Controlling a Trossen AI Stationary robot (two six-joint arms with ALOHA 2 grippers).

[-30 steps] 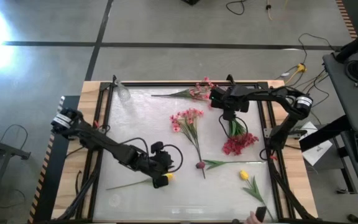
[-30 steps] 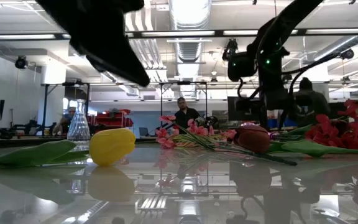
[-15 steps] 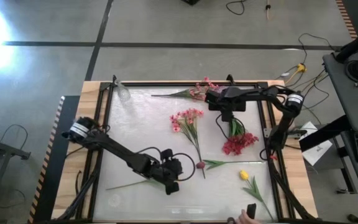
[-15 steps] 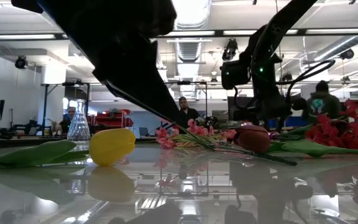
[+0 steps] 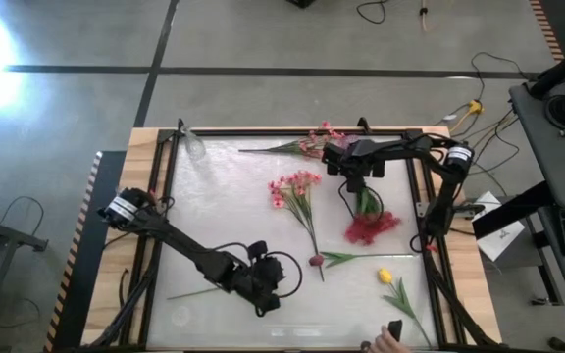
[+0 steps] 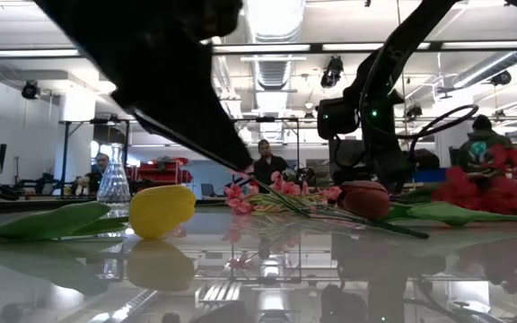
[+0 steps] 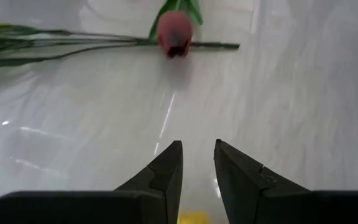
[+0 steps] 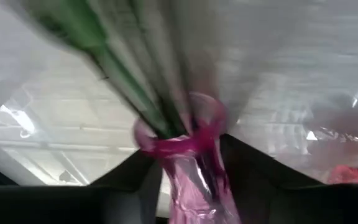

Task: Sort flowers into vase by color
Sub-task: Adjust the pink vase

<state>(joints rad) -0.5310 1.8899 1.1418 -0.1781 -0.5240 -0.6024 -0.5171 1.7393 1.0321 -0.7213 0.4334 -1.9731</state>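
My right gripper (image 5: pixel 355 182) hangs over the table's far right part, shut on a translucent pink vase that holds the red blossom spray (image 5: pixel 371 227). My left gripper (image 5: pixel 263 292) hovers near the near edge, its fingers a narrow gap apart (image 7: pixel 197 158), over a yellow tulip bud (image 6: pixel 161 211) that lies on the table with its stem (image 5: pixel 196 291) pointing left. A maroon bud (image 7: pixel 174 34) lies ahead of it on its side. Pink sprays lie at mid-table (image 5: pixel 297 186) and at the far edge (image 5: pixel 312 142). A clear glass vase (image 6: pixel 113 179) stands at the far left corner. My right gripper pinches the pink vase between its two fingers (image 8: pixel 129 177), and the vase's mouth surrounds the green stems (image 8: pixel 135 93). It comes from above. The stems slant down from the hold toward the blossoms (image 6: pixel 474 175).
A second yellow tulip (image 5: pixel 386 277) lies near the table's near right corner. A person's hand (image 5: pixel 385 338) with a small dark object reaches in at the near edge. A black frame (image 5: pixel 263 131) borders the glossy white surface. People stand in the room behind the table.
My left gripper has moved a little toward the right and near edges and now covers the yellow bud from above. My right gripper has shifted slightly left, and the red spray has come with it; its blossoms sit higher in the low view.
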